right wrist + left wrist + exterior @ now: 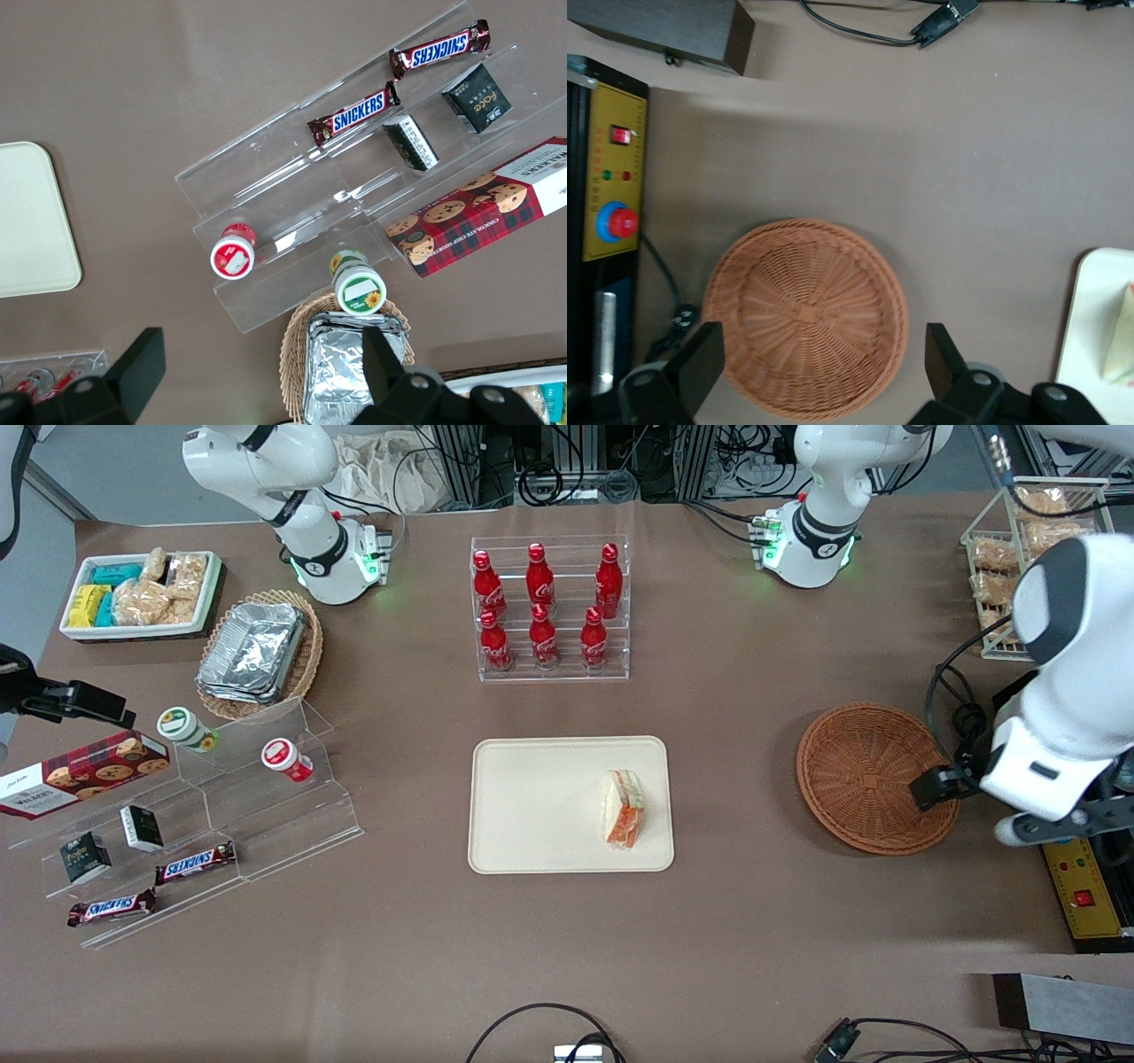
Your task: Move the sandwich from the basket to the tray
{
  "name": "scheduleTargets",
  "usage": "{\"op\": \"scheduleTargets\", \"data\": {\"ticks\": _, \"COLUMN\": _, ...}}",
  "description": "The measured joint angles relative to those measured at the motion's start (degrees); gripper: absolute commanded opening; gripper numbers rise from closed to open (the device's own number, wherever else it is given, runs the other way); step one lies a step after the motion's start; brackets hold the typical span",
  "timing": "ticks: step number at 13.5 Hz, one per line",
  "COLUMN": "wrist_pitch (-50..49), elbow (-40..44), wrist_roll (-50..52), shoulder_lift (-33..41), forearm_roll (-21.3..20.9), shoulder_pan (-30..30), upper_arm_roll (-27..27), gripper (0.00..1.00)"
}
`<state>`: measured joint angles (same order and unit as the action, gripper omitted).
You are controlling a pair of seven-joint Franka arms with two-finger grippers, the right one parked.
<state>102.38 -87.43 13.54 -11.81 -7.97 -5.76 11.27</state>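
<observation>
The sandwich (pixel 623 808), a white-bread wedge with orange and green filling, lies on the cream tray (pixel 532 806), near the tray's end that faces the basket. The round reddish-brown wicker basket (pixel 864 775) stands empty, toward the working arm's end of the table. In the left wrist view my gripper (pixel 824 367) hovers high above the basket (pixel 806 314). It is open and holds nothing, and its two dark fingers stand less far apart than the basket is wide. A corner of the tray (pixel 1099 310) and the sandwich (pixel 1121 341) also show there.
A control box with a red button (pixel 1085 886) sits at the table edge beside the basket. An acrylic rack of red bottles (pixel 549 607) stands farther from the camera than the tray. Clear stepped shelves with snacks (pixel 177 824) and an oval basket of foil containers (pixel 257 655) lie toward the parked arm's end.
</observation>
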Motion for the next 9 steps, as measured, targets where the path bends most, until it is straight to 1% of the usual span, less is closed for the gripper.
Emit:
{"op": "scheduleTargets", "data": {"ticks": 3, "wrist_pitch": -3.2, "elbow": -2.2, "wrist_roll": -5.8, "shoulder_lift": 4.9, "forearm_roll": 2.0, "shoulder_pan": 0.0, "upper_arm_roll": -2.8, "gripper": 1.00}}
{"op": "scheduleTargets", "data": {"ticks": 7, "wrist_pitch": -8.1, "elbow": -3.7, "wrist_roll": -7.4, "shoulder_lift": 9.9, "forearm_roll": 3.3, "shoulder_pan": 0.3, "upper_arm_roll": -3.1, "gripper": 1.00}}
{"op": "scheduleTargets", "data": {"ticks": 9, "wrist_pitch": -10.0, "elbow": -4.3, "wrist_roll": -9.2, "shoulder_lift": 12.5, "forearm_roll": 4.2, "shoulder_pan": 1.7, "upper_arm_roll": -4.8, "gripper": 1.00}}
